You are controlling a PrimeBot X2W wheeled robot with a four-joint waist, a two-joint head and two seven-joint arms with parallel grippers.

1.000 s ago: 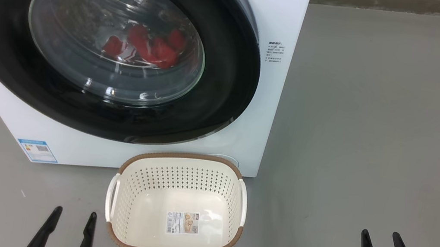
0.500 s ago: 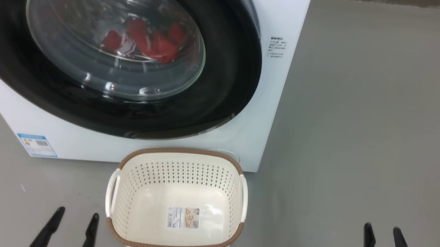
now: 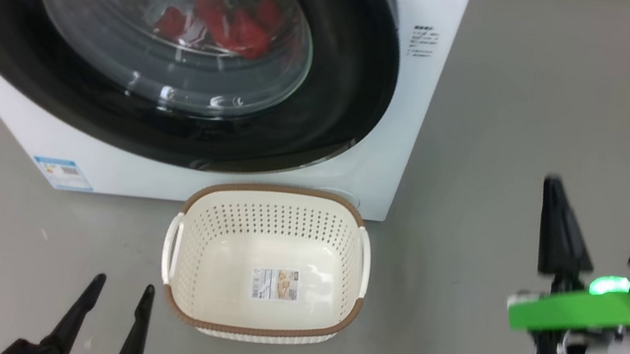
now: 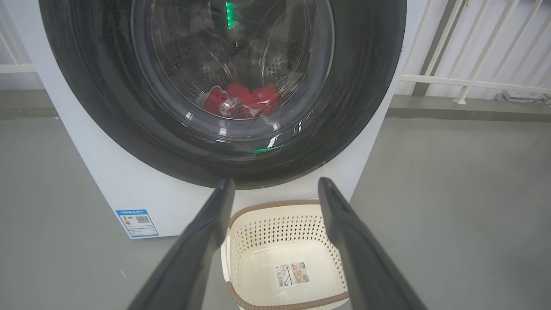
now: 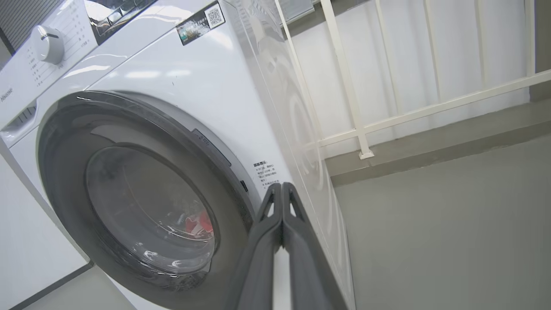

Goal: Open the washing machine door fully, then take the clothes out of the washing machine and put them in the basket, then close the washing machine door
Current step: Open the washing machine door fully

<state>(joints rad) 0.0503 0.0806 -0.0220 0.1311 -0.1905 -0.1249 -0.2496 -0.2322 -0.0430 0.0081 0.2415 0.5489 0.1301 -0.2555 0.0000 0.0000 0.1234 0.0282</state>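
Okay, low on the left, the left gripper (image 3: 125,282) is hovering over the grey floor (image 3: 519,107), its 2 fingers spread wide and gripping nothing. Ahead of it, the washing machine (image 3: 434,7) is standing with the washing machine door (image 3: 337,111) slightly ajar, and the clothes (image 3: 231,24) are lying red behind the glass (image 3: 122,48). The basket (image 3: 279,188) is sitting just in front of the machine, its paper label (image 3: 274,284) facing up. Far right, the right gripper (image 3: 553,187) is pointing upward, fingers pinched together on nothing, well apart from the door.
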